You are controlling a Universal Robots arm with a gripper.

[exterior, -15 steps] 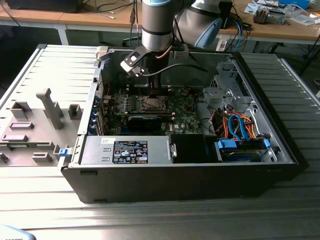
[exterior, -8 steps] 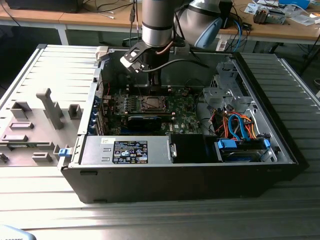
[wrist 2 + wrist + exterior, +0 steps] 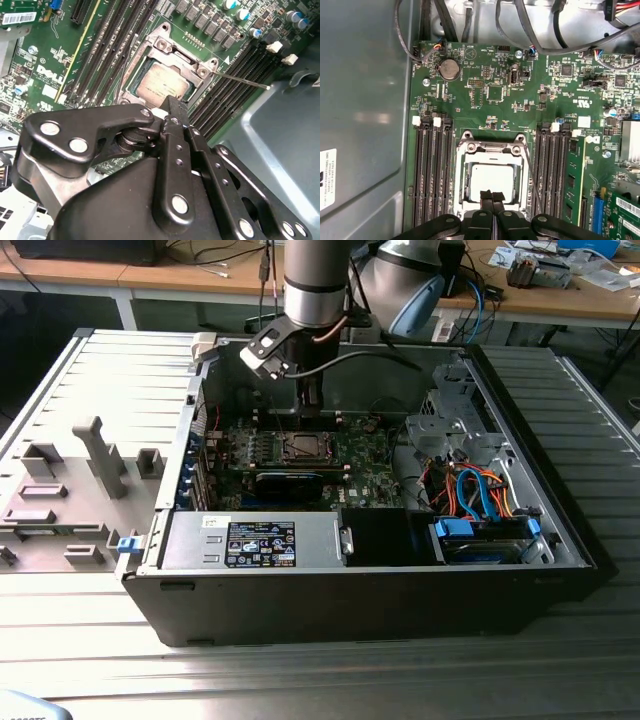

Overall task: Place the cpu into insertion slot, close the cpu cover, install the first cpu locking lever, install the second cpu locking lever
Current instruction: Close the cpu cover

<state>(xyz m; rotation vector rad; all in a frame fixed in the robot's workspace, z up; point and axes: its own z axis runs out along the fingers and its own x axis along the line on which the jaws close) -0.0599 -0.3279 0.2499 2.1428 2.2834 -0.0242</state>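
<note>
The cpu (image 3: 490,181) lies flat in its socket on the green motherboard, its dull silver top showing in both wrist views (image 3: 162,82). The cpu cover (image 3: 491,147) lies down around it as a silvery frame. A thin locking lever (image 3: 241,80) sticks out from one corner of the socket, away from the board; in the first wrist view the lever (image 3: 532,172) runs beside the socket. My gripper (image 3: 492,196) hangs just above the socket's edge, fingers pressed together with nothing between them. In the exterior view the gripper (image 3: 311,418) stands upright over the socket (image 3: 300,447).
Black memory slots (image 3: 430,170) flank the socket on both sides. A long black card (image 3: 290,483) lies in front of it. The case wall (image 3: 365,100) is close by. Orange and blue cables (image 3: 475,490) and a drive cage fill the exterior view's right; a grey fixture (image 3: 70,490) sits left.
</note>
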